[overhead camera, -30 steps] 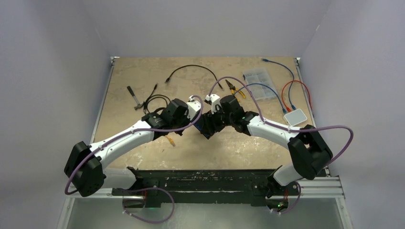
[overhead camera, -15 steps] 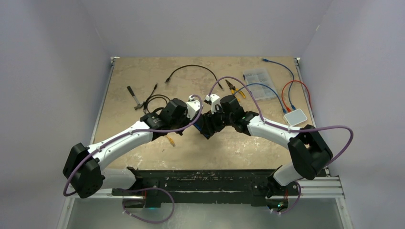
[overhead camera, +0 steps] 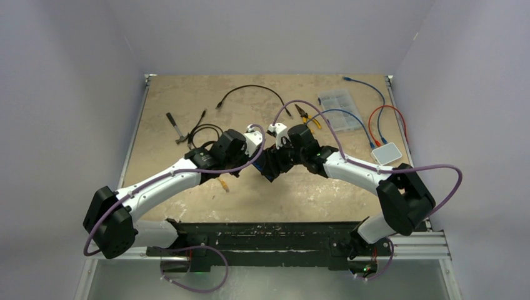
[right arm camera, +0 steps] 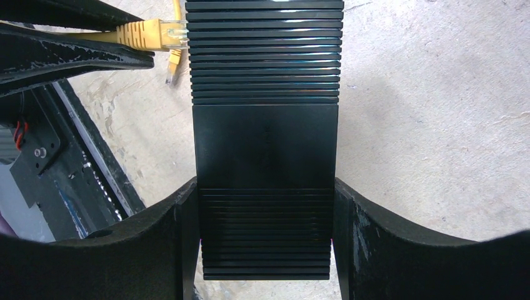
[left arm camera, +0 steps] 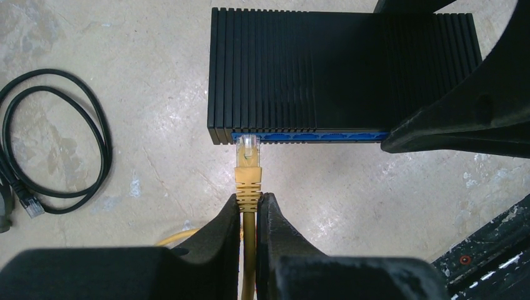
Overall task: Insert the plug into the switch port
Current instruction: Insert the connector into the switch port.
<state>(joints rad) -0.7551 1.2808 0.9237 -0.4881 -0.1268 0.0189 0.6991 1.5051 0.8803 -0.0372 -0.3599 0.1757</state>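
Pinching the yellow cable [left arm camera: 249, 250] just behind the boot, the left claw [left arm camera: 249, 203] is closed narrow on it, and the plug [left arm camera: 247, 150] sticks out ahead of the fingertips toward the switch [left arm camera: 300, 69]. The plug's clear tip meets the blue port strip [left arm camera: 312, 135] at the endmost port, next to the switch's corner; how far it has gone in cannot be told. The right claw [right arm camera: 265, 237] stands wide and clamps the switch across its body, one finger flat against each long side, at the end away from the ports. The switch's top shows fine ribs at both ends and a smooth panel between them; a faint mark in the middle of that panel is too dim to read, and no port number is legible on the blue strip. The switch is held up off the table [left arm camera: 125, 37], with bare surface beside its port face on the plug's side. A loop of black cable [left arm camera: 100, 144] lies well apart from the switch, off past the corner where the plug is. On the other side, one right finger [left arm camera: 462, 106] covers the far end of the port strip, and the black base rail [left arm camera: 487, 250] runs near that end. From above, a white box [overhead camera: 386, 153] sits well apart from the switch by the table's right edge.
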